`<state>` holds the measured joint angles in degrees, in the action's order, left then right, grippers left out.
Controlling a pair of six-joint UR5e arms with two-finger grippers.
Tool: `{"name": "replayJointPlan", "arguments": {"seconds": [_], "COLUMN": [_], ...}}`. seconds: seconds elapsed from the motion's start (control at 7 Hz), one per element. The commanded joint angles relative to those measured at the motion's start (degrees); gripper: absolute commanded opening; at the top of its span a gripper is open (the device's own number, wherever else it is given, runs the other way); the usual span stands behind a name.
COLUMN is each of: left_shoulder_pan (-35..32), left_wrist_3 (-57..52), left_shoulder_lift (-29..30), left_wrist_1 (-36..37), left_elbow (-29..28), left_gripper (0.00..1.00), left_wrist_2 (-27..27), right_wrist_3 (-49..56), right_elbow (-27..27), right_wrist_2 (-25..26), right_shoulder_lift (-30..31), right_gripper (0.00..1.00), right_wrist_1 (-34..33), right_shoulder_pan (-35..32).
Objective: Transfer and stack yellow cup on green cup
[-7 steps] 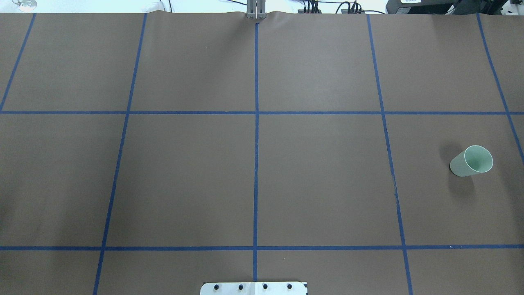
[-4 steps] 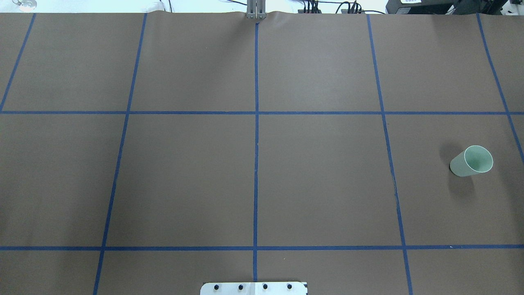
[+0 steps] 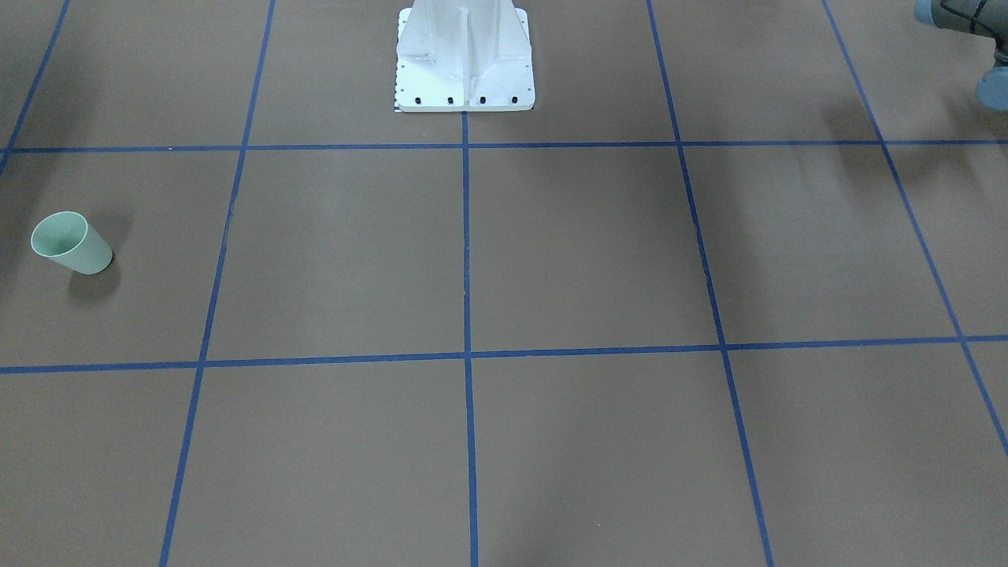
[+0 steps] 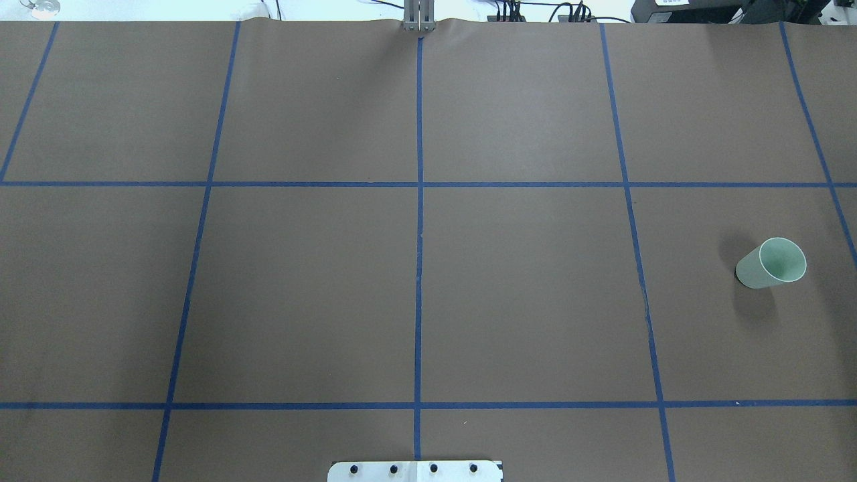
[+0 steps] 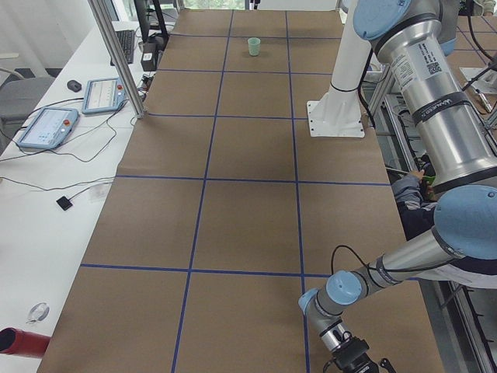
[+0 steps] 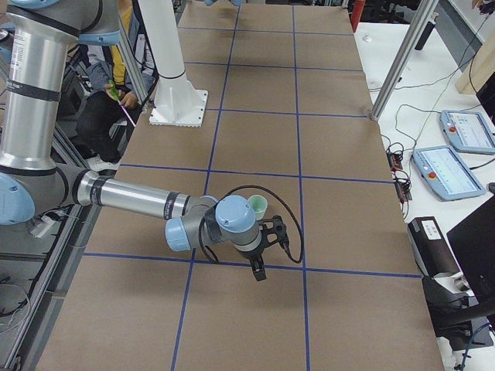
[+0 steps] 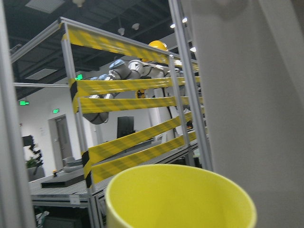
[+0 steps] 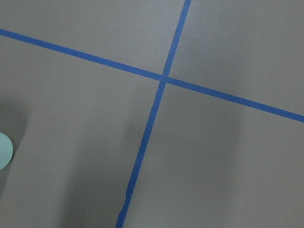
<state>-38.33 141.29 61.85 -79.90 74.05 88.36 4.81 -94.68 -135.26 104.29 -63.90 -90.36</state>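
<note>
The green cup (image 4: 770, 263) stands upright on the brown table at my right side; it also shows in the front view (image 3: 71, 242), the left view (image 5: 254, 47), the right view (image 6: 257, 205), and at the left edge of the right wrist view (image 8: 4, 149). The yellow cup (image 7: 180, 197) fills the bottom of the left wrist view, very close to the camera, with no fingers showing. My left gripper (image 5: 353, 364) is cut off at the table's near end; it holds the yellow cup. My right gripper (image 6: 257, 270) hovers above the table near the green cup; it is open.
The brown table (image 4: 308, 294) carries a blue tape grid (image 4: 418, 268). The white robot base (image 3: 465, 55) stands at the table's middle edge. Aluminium posts (image 5: 116, 54) and tablets (image 5: 46, 126) line the far side. Part of my left arm (image 3: 976, 47) shows at the front view's top right.
</note>
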Motion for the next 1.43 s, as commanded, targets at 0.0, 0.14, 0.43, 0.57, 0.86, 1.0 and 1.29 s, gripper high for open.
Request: {"name": "replayJointPlan", "arguments": {"seconds": [0.0, 0.14, 0.43, 0.57, 0.86, 1.0, 1.29], "left_shoulder_pan": [-3.22, -4.29, -6.74, -9.37, -19.89, -23.68, -32.22], "left_wrist_3": [-0.13, -1.53, -8.44, -16.84, -42.28, -55.02, -75.81], "left_shoulder_lift": [-2.16, -3.47, -4.54, -4.54, -3.59, -0.18, 10.7], "left_wrist_1": [-7.87, -13.21, -30.21, -43.37, -65.98, -74.35, -84.84], "left_elbow": [-0.31, -0.66, -6.95, -10.3, -11.56, -11.48, -11.13], "left_gripper": [0.2, 0.2, 0.2, 0.19, 0.17, 0.17, 0.15], "left_wrist_2": [-14.64, -20.88, -33.81, -37.61, -41.5, -41.16, -33.83], "right_wrist_3": [-0.07, -0.07, -0.07, -0.07, 0.02, 0.02, -0.15], "right_elbow": [-0.24, -0.16, -0.24, -0.16, -0.51, -0.68, -0.68], "right_wrist_2": [-0.18, -0.18, -1.57, -1.93, -2.11, -2.11, -2.11], "right_shoulder_lift": [-0.05, -0.05, -0.05, -0.05, -0.14, -0.14, -0.14], "right_gripper": [1.0, 1.0, 1.0, 1.0, 1.0, 1.0, 1.0], "right_wrist_1": [0.1, 0.1, 0.18, 0.18, 0.36, 0.36, 0.36], "right_shoulder_pan": [0.01, 0.01, 0.01, -0.08, -0.08, -0.08, -0.08]}}
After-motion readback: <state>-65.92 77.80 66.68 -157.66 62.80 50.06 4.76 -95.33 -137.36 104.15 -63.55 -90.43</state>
